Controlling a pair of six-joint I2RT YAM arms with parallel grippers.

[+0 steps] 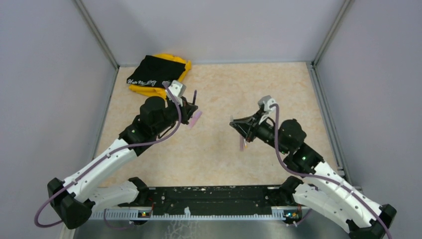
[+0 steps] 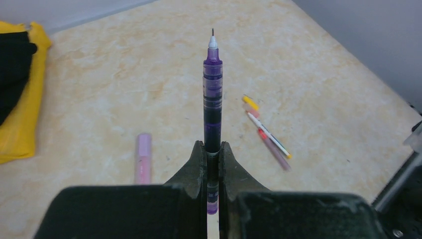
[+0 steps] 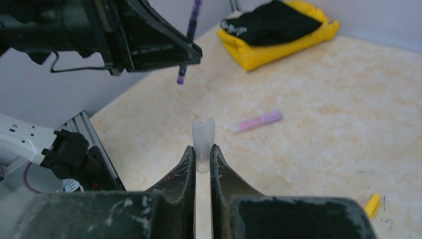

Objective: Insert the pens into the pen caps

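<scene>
My left gripper (image 2: pixel 212 149) is shut on the dark purple-black pen (image 2: pixel 212 94), whose fine tip points away from the wrist. My right gripper (image 3: pixel 201 152) is shut on the pale lilac pen cap (image 3: pixel 203 142), open end outward. In the right wrist view the left gripper (image 3: pixel 191 52) and its pen (image 3: pixel 188 40) hang above and beyond the cap, apart from it. On the table lie a pink cap (image 2: pixel 143 158), an orange-yellow cap (image 2: pixel 250 102), a white pen with orange (image 2: pixel 268 134) and a pinkish-red pen (image 2: pixel 272 148). From above, both grippers (image 1: pixel 191 112) (image 1: pixel 234 123) face each other mid-table.
A yellow and black cloth bag (image 1: pixel 158 72) lies at the back left corner. Grey walls enclose the table on three sides. A black rail (image 1: pixel 214 201) runs along the near edge between the arm bases.
</scene>
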